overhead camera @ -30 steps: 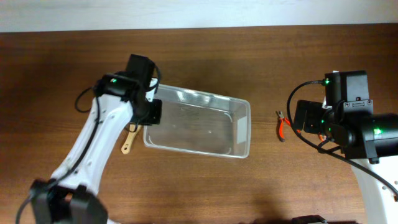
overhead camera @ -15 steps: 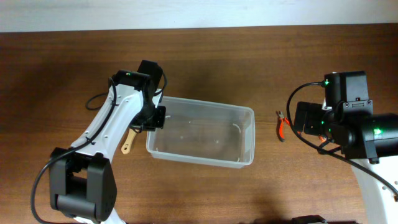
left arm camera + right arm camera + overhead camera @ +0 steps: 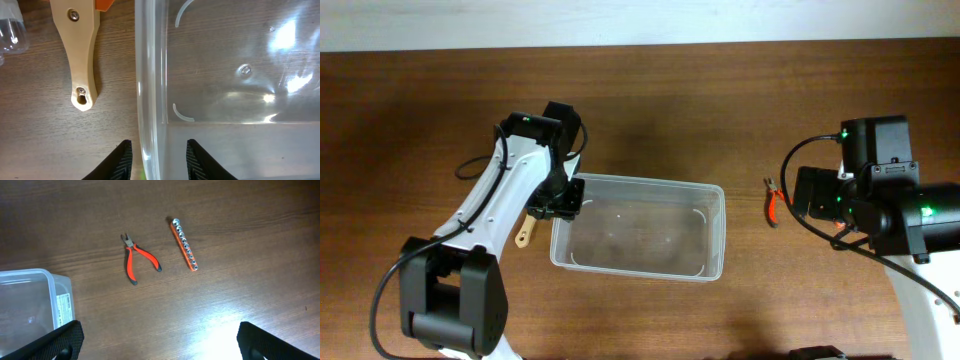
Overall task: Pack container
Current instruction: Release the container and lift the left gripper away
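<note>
The clear plastic container (image 3: 640,232) lies flat on the table at centre left. My left gripper (image 3: 565,197) is at its left short wall. In the left wrist view the left gripper (image 3: 159,161) has one finger outside and one inside the container's rim (image 3: 150,75), and is partly open. My right gripper (image 3: 810,192) hangs wide open and empty over bare table; in the right wrist view the right gripper (image 3: 160,340) is below red pliers (image 3: 137,257) and an orange socket rail (image 3: 183,245). The container's right end (image 3: 30,300) shows there too.
A wooden-handled tool (image 3: 80,50) with an orange part lies just left of the container, also seen from overhead (image 3: 527,232). The red pliers (image 3: 773,203) lie between the container and the right arm. A pale strip (image 3: 640,20) borders the table's far edge.
The container, tilted and shifted right with my left gripper half a second ago, has come back left and now lies flat. The right arm has not moved.
</note>
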{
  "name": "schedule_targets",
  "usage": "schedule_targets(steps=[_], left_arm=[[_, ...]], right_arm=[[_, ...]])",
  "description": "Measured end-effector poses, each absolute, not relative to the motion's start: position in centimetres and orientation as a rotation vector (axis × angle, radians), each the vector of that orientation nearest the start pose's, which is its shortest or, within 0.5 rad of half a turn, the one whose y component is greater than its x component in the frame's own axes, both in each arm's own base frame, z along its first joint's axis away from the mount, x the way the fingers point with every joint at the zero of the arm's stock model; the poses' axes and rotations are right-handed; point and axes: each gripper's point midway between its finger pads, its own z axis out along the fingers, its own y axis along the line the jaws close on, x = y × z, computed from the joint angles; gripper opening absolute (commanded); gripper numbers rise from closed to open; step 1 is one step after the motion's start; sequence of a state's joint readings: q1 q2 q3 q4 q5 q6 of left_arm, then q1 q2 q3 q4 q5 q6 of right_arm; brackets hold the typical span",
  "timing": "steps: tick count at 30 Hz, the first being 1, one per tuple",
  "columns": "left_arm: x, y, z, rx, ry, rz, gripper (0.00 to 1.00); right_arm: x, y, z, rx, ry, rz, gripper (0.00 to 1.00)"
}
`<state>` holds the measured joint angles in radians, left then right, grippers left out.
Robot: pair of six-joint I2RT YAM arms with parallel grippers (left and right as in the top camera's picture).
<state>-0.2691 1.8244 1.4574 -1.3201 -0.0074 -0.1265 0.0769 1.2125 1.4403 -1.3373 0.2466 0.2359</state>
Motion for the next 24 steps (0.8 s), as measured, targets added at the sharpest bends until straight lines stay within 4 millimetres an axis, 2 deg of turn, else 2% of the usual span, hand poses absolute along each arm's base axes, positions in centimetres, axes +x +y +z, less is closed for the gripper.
schedule_targets(steps=[4,5,6,8,9,12,15,19,22,24], left_arm=[[30.3,-8.1,9.3,0.231,3.222,0.054,0.36],[30.6,-8.1,9.4,0.230,3.210,0.056,0.37],[31.0,-8.1,9.6,0.229,3.193,0.060,0.37],[32.2,-8.3,10.6,0.225,3.144,0.061,0.38],[33.0,-8.3,11.3,0.222,3.112,0.060,0.38],[35.3,-8.4,14.6,0.206,2.987,0.067,0.38],[36.9,-8.2,19.1,0.182,2.843,0.077,0.43],[37.1,-7.1,24.7,0.124,2.677,0.113,0.60],[36.4,-6.0,27.2,0.056,2.604,0.131,0.67],[36.1,-5.3,27.9,0.014,2.585,0.138,0.71]], right_arm=[[26.1,-1.9,25.8,0.251,2.641,-0.214,1.00],[26.1,-1.6,25.7,0.225,2.648,-0.195,0.96],[26.1,-1.2,25.6,0.193,2.657,-0.171,0.88],[26.0,-0.3,25.5,0.131,2.673,-0.109,0.47],[26.0,0.2,25.4,0.115,2.678,-0.073,0.33],[26.0,1.9,25.1,0.026,2.700,0.046,0.04],[26.0,3.3,24.4,-0.052,2.739,0.136,0.04],[26.5,5.6,22.6,-0.195,2.816,0.206,0.04],[26.9,8.0,20.5,-0.346,2.884,0.234,0.04],[27.3,9.5,19.2,-0.429,2.909,0.250,0.04]])
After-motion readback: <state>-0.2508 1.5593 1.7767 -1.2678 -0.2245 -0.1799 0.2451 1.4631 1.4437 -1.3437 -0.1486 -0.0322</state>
